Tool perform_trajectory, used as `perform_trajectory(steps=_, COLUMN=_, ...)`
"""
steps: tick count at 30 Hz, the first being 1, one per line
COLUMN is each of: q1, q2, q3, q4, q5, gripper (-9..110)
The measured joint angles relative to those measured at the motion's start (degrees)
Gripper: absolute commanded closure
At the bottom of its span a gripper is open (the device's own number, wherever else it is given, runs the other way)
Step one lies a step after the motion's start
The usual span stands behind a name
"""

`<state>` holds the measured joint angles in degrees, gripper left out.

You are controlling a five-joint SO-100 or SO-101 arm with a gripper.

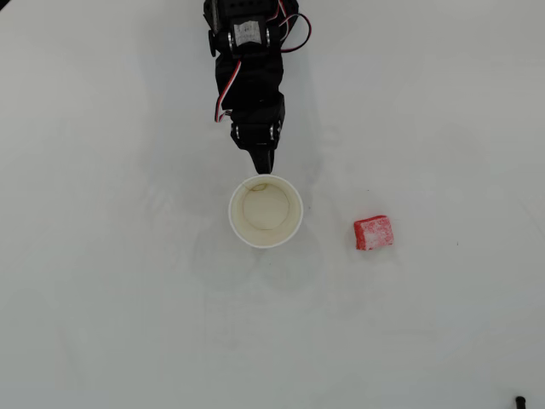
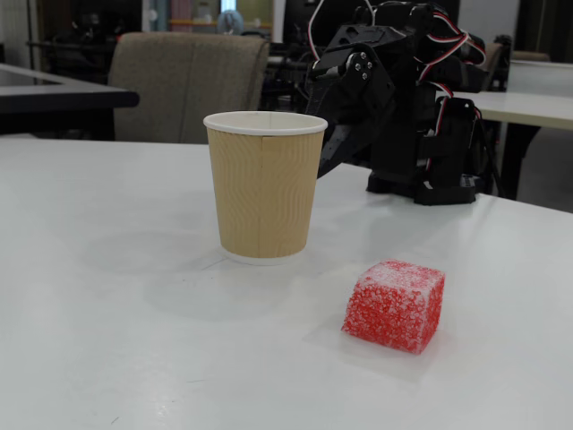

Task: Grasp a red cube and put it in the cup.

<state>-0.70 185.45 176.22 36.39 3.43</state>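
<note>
Small red block with whitish patches (image 1: 374,233) lying on the white table (image 1: 102,298), apart from the upright round paper cup (image 1: 294,228), black gripper (image 1: 263,167) pinched together just behind the cup's rim

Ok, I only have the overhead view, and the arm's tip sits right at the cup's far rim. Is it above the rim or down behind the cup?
Observer: In the fixed view the arm stands behind the cup. Its upper part shows above the rim, but the cup hides the tip of the jaws, so I cannot tell their height.
Operator: How tall is the cup against the block?
Observer: The cup is clearly taller than the red cube, which lies flat on the table, apart from it.
Operator: What does the cup's outside look like?
Observer: Its wall is tan and ribbed, under a white rim.
</note>
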Motion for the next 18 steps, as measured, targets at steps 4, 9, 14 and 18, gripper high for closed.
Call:
perform_trajectory(steps=4, q1=-1.85, q2=0.00, q3=0.00, q4=0.00, q5=-2.02, gripper=101)
perform_trajectory(steps=9, q1=-3.87, q2=0.00, q3=0.00, q4=0.00, q5=-3.08, gripper=101)
perform_trajectory(steps=14, q1=-6.86, q2=0.00, q3=0.00, q4=0.00, q5=-3.08, gripper=101)
perform_trajectory(steps=18, q1=-10.28, q2=0.00, q3=0.00, q4=0.00, q5=-3.16, gripper=101)
